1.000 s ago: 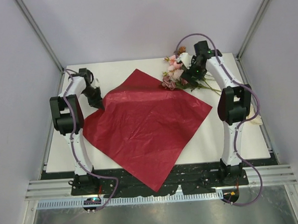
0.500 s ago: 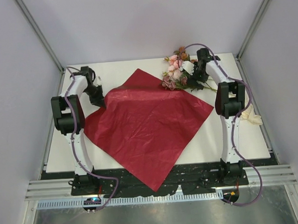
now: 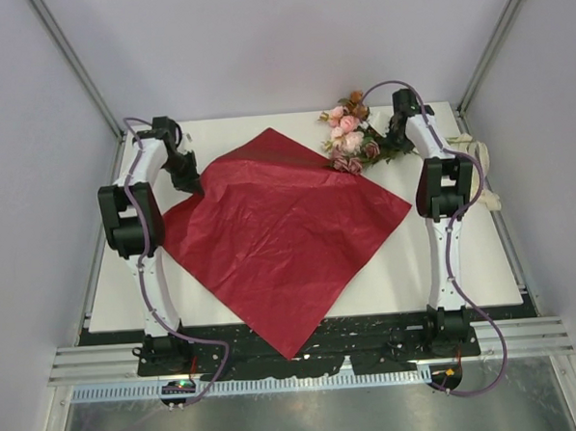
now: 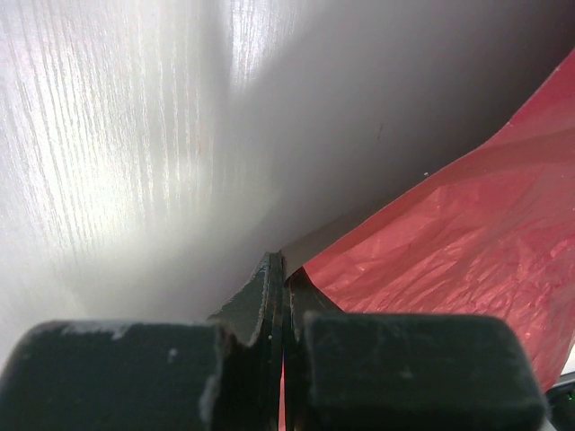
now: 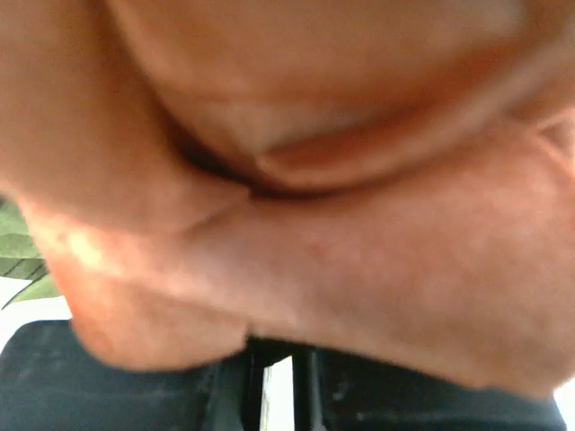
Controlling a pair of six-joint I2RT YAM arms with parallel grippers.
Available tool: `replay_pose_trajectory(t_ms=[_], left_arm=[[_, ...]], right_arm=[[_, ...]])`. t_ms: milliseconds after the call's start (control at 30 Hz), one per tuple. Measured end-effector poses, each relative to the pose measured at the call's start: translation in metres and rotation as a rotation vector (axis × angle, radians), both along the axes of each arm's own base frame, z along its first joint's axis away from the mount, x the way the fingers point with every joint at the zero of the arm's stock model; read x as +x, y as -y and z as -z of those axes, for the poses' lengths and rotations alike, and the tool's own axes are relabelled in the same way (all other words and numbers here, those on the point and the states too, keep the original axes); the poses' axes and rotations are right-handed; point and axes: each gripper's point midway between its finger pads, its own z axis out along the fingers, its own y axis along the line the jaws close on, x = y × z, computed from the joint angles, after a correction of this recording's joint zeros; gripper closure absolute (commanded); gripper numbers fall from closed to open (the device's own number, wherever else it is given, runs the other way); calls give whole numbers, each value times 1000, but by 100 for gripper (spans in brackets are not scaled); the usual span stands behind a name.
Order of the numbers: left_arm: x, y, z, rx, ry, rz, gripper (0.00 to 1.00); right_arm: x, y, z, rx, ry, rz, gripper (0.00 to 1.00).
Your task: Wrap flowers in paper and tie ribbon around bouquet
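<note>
bright even light, one wrist view lost to blur

the top view is bright, sharp, softly shadowed. glare streaks the table [image 4: 126, 144] beyond the left gripper [image 4: 283, 278]; the paper [image 4: 467, 269] right of it shines. flowers [image 5: 314, 180] crowding the right wrist lens are wholly out of focus.

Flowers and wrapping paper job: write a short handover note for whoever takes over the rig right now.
Grippers: the left gripper is shut on the left corner of the paper, which looks raised there. The right gripper has its fingers nearly together in the flowers; a hold on the stems cannot be confirmed.
Things: the paper is spread as a diamond on the table. The flowers lie at its far right edge. The ribbon lies loose at the table's right edge.
Done: nothing wrapped or tied.
Left: lay the flowers on the paper, roll it around them, tie the ribbon.
</note>
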Motion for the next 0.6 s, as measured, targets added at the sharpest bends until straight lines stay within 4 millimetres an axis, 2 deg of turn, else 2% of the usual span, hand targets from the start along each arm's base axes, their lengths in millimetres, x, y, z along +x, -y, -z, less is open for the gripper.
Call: replay_pose_trajectory(t_ms=[233, 400, 467, 533, 600], left_arm=[[-1, -9, 6, 29, -20, -57, 100], [-20, -38, 26, 118, -96, -135, 100], [-24, -44, 28, 134, -114, -155, 100], [-21, -48, 25, 138, -106, -169, 100], [-9, -44, 19, 134, -76, -166, 100]], right_arm=[[-8, 15, 2, 27, -6, 108, 94], [-12, 22, 2, 52, -3, 177, 94], [-15, 23, 2, 62, -5, 197, 94], [-18, 23, 2, 79, -16, 214, 94], [-23, 19, 2, 106, -33, 225, 94]])
